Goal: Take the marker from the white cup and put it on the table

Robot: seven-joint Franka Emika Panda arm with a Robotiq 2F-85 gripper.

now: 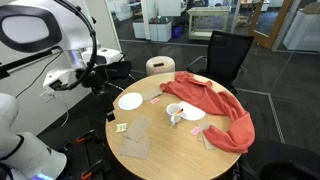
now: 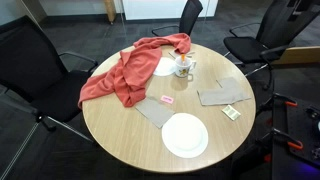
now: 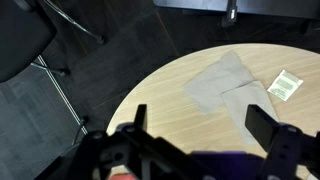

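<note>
Panda arm (image 1: 40, 30) and round table (image 1: 170, 152) at one moment of the task. The pincer (image 1: 97, 77) hangs off the table's edge, above the dark carpet (image 3: 90, 70) and clear of every object. In the wrist view the pincer (image 3: 200, 128) is spread wide with nothing between its two dark fingers (image 3: 138, 122), and the light wood table (image 3: 160, 100) lies ahead of and below them. Straight ahead of the pincer, between the lines of the two fingers, two grey cloths rest flat on the wood. Just beside them, ahead of the finger at the picture's right, lies a small pale packet (image 3: 285, 87). In an exterior view the packet and the grey cloths are the objects nearest the pincer. The white cup (image 1: 175, 113) stands upright well apart from the pincer, beyond the grey cloths and near the middle of the table. It is just beside the edge of a red cloth (image 1: 212, 105) that drapes over the table's far side from the pincer. The marker (image 2: 182, 60) appears only as a slim orange form at the mouth of the white cup (image 2: 183, 68); it is too small to resolve further. A black chair (image 1: 225, 55) stands beyond the table, farther from the pincer than the cup.
</note>
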